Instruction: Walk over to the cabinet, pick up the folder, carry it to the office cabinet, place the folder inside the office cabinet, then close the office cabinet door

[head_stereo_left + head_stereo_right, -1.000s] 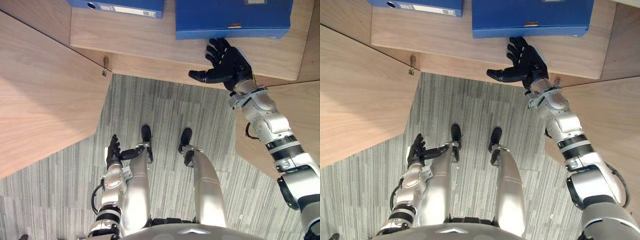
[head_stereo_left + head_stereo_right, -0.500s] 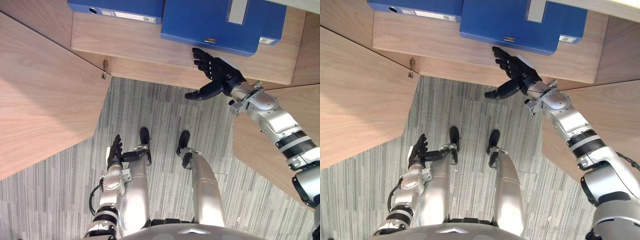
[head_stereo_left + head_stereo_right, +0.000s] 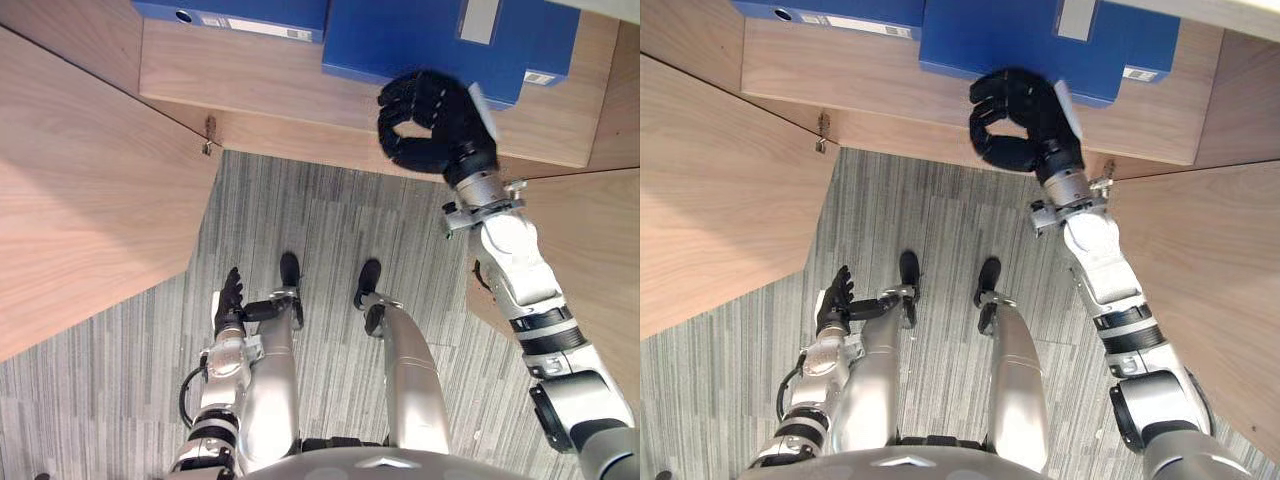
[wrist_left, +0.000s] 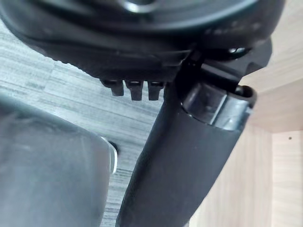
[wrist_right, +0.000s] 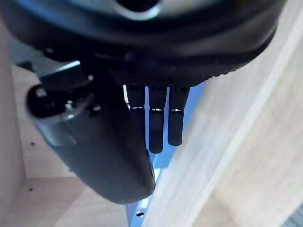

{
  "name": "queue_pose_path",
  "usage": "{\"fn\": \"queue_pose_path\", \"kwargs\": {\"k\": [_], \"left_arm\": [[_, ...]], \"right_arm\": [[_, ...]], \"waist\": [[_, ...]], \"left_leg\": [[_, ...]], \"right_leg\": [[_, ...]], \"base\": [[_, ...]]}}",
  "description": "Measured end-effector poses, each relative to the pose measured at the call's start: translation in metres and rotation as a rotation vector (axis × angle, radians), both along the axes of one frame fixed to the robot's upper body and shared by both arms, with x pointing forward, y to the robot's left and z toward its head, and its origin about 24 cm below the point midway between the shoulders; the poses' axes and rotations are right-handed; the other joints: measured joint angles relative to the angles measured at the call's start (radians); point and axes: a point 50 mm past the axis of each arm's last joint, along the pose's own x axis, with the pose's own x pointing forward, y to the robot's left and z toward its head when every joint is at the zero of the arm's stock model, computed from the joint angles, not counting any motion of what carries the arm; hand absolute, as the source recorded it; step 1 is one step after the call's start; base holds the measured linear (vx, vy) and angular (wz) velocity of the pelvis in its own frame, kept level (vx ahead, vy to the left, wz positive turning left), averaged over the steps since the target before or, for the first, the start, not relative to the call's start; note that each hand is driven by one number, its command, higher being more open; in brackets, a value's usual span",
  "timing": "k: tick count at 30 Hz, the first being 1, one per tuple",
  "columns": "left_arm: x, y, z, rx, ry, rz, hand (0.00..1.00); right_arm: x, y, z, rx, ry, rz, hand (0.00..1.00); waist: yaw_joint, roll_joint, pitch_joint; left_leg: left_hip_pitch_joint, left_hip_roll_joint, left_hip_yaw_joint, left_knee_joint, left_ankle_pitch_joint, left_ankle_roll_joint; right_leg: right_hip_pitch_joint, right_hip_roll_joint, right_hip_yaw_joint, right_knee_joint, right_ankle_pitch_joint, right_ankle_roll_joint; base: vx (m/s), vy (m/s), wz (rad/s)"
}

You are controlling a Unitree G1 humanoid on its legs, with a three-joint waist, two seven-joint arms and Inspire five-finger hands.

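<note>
Flat blue folder (image 3: 400, 35) lies on the wooden cabinet shelf (image 3: 270, 80) just beyond my right robot hand (image 3: 435, 120) — whether it grips, I cannot tell. Left robot hand (image 3: 228, 300) hangs low, fingers straight.

Solid blue on folder (image 3: 430, 40), w/ pale grey strip on top + small white label at corner. Same blue on 2nd folder (image 3: 235, 12), white spine label. Light beige wood grain on cabinet shelf (image 3: 270, 85) & door (image 3: 90, 190). Grey carpet (image 3: 320, 225), thin light/dark stripes. Matt black on right hand (image 3: 435, 125), white patch at side; black on left hand (image 3: 228, 300) too.
</note>
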Motion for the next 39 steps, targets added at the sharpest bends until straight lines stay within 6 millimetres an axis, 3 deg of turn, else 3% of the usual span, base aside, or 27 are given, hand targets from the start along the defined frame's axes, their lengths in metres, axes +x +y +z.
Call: {"fn": "queue_pose_path", "kwargs": {"k": [19,39], "left_arm": [[0.004,0.004,0.014,0.009,-0.070,0.099,1.00],[0.009,0.006,0.027,0.004,-0.134,0.157,1.00]], "right_arm": [[0.000,0.011,-0.011,-0.307,-0.099,-0.251,0.00],[0.027,-0.011,0.033,-0.079,-0.138,-0.481,0.00]], "waist": [[0.024,0.018,0.004],[0.033,0.042,0.016]], "left_leg": [[-0.084,0.002,-0.007,0.056,-0.010,0.011],[-0.171,-0.010,-0.025,0.092,-0.011,0.014]], "right_leg": [[-0.071,-0.005,-0.002,0.043,-0.002,-0.001],[-0.151,-0.024,-0.016,0.087,-0.007,-0.006]], "base": [[-0.01,-0.007,0.00],[-0.01,-0.010,0.02]]}}
